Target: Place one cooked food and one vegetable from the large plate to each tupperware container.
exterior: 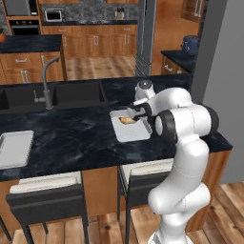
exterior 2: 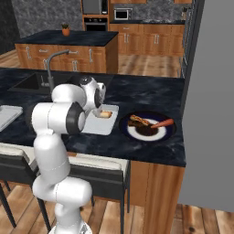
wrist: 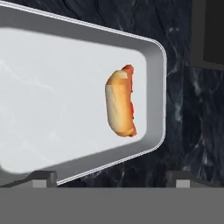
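Pincer [wrist: 111,179] open, tips set wide apart and gripping nothing, poised just above the near tray [wrist: 57,96]. Hot dog [wrist: 120,105] lying loose inside that tray, close to one short end, clear of the rim and clear of both tips. Judged: first cooked item delivered, release done, step at its close. Plate [exterior 2: 170,132] on the worktop [exterior 2: 146,93] just beside the same tray, holding a second hot dog [exterior 2: 138,121], a carrot [exterior 2: 162,123] and some dark pieces too small to name. Second tray [exterior: 14,148] well apart at the far left of the worktop, in front of the sink [exterior: 71,95], nothing seen in it. Task early: one of four items placed. Next move, as a judgement: lift straight up clear of the rim, swing over to the plate, come down over the carrot with tips astride its narrow width, close, carry it back beside the hot dog. Risk: carrot rolling or slipping off the plate's shallow edge under a skewed grip.
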